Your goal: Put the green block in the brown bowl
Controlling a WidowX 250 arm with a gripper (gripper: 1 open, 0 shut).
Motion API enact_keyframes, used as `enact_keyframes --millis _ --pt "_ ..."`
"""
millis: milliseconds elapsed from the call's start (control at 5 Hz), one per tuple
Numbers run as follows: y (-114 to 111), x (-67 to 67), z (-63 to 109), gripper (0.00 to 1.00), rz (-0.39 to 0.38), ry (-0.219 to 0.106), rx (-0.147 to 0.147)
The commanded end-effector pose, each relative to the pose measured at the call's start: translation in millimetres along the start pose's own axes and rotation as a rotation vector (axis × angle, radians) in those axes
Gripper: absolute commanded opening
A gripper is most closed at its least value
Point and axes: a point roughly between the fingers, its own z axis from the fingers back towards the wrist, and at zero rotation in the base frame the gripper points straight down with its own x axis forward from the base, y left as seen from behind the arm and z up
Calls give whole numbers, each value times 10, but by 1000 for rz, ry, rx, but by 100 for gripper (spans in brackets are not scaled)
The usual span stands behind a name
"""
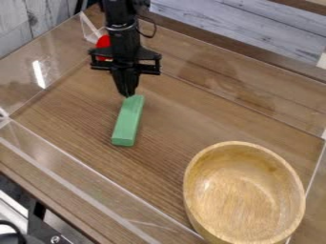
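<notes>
Currently the black, narrow-fingered gripper [129, 91] points straight down over the far end of the long, flat, light-green rectangular block [128, 121], its jaws clenched together with nothing between them. The fingertips sit right at, or just above, the block's upper end; whether they touch it cannot be told from this single view. The block lies flat on the wood-grain table top [216, 105], tilted slightly from the vertical of the picture, well apart from the large, round, light-tan wooden bowl [245, 194], which stands empty at the lower right. A small red object [102, 42] shows partly behind the arm, near the back of the clear-walled enclosure [38, 71] that rings the work surface.

Judged from this layout, the step in hand is the grasp, not yet made. To do it well, the jaws would first need to part wider than the block's short dimension, since shut tips can only push the bar. A grip nearer the block's middle than its end would likely keep it from swinging or slipping when lifted. The fingers should straddle the narrow width, square to the long edges, and descend far enough to catch the low sides of so flat a piece. Afterwards the carry must clear the bowl's thick rim before release over its centre
</notes>
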Motion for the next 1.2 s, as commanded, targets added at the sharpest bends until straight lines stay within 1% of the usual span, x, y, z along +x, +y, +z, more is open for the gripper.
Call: enact_keyframes --millis 0,200,600,800,1000 --pt "-8 45 51 0 29 -47 5" --pt "-2 9 -32 0 61 -43 7" --pt "-140 18 -68 0 120 -37 -3" --pt "-137 79 -1 0 104 -30 -9" --pt "-125 94 17 0 88 -22 -8"
